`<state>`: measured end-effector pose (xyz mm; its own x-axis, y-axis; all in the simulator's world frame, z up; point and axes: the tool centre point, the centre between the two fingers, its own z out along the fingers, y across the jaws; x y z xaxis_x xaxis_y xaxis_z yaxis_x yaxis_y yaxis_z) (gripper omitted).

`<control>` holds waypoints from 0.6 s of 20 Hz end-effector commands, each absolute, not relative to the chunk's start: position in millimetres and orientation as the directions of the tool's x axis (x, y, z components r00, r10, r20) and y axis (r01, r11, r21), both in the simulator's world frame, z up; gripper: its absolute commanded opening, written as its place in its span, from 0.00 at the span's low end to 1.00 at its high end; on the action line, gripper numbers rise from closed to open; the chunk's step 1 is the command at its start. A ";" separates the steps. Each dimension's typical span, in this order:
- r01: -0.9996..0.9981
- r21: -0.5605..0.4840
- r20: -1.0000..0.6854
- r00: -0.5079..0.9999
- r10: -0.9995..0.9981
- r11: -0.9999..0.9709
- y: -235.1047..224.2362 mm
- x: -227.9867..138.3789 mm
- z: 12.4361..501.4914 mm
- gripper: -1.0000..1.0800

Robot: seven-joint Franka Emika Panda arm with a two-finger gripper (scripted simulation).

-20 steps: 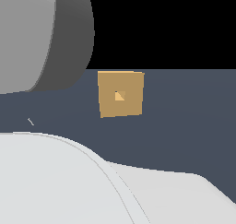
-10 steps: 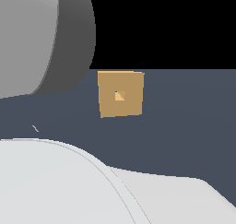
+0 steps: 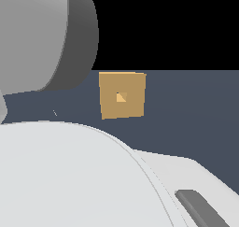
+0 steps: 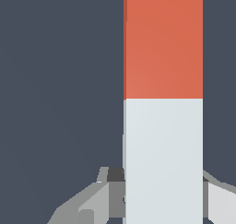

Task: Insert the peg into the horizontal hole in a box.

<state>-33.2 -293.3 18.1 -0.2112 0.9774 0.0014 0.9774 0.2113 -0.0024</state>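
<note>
In the wrist view the peg (image 4: 163,48) fills the middle: orange-red on its far half, white (image 4: 163,154) on the half nearer the camera. My gripper (image 4: 163,195) straddles the white end, and its grey fingers (image 4: 103,191) touch both sides of the bar, so it looks shut on the peg. In the exterior view the tan box (image 3: 112,108) stands on the dark floor with its face to the camera. The small square hole (image 3: 121,97) is at its centre. The gripper and the peg are hidden in that view.
The arm's white body (image 3: 70,174) fills the lower part of the exterior view, and a grey cylindrical link (image 3: 42,34) fills the upper left. The dark grey floor (image 3: 191,114) stretches around the box.
In the exterior view the arm's white body dipped slightly, then rose and shifted towards that view's right. The box has not moved.
</note>
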 end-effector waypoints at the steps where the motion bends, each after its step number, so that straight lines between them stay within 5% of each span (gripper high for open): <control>1: 0.977 0.000 0.000 -0.212 0.977 0.212 -279.9 -29.8 22.0 0.00; 12: 0.979 0.000 0.000 -0.202 0.979 0.202 -167.9 -9.3 46.9 0.00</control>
<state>-13.4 -187.2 41.6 -0.2031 0.9792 0.0011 0.9792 0.2031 -0.0022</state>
